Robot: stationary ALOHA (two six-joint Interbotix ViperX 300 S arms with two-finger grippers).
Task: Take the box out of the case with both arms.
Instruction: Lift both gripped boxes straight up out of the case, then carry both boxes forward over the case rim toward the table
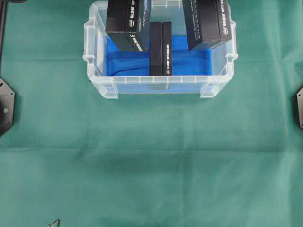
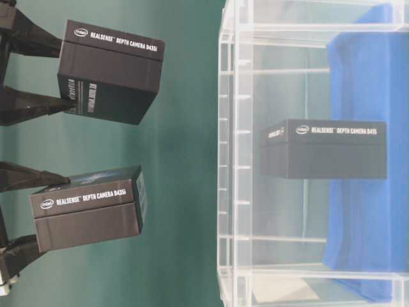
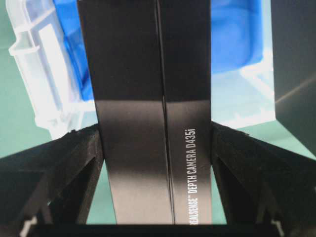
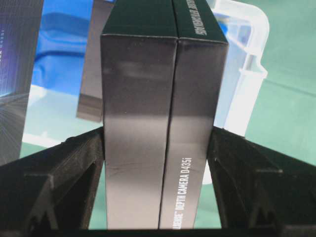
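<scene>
Two black Intel RealSense boxes hang in the air over the case (image 1: 99, 80), a clear plastic tub with a blue liner (image 1: 189, 59). My left gripper (image 3: 155, 132) is shut on one box (image 3: 148, 98), which hangs over the tub's left part (image 1: 125, 23). My right gripper (image 4: 158, 133) is shut on the other box (image 4: 163, 98), over the tub's right part (image 1: 208, 21). A third black box (image 1: 160, 47) stands on edge inside the case, at its middle. The table-level view shows both held boxes (image 2: 108, 70) (image 2: 89, 208) outside the tub and the third box (image 2: 326, 148) within it.
Green cloth (image 1: 151, 161) covers the table around the case. The arm bases sit at the left edge (image 1: 5, 106) and the right edge (image 1: 299, 106). The held boxes hide part of the tub's back rim from above.
</scene>
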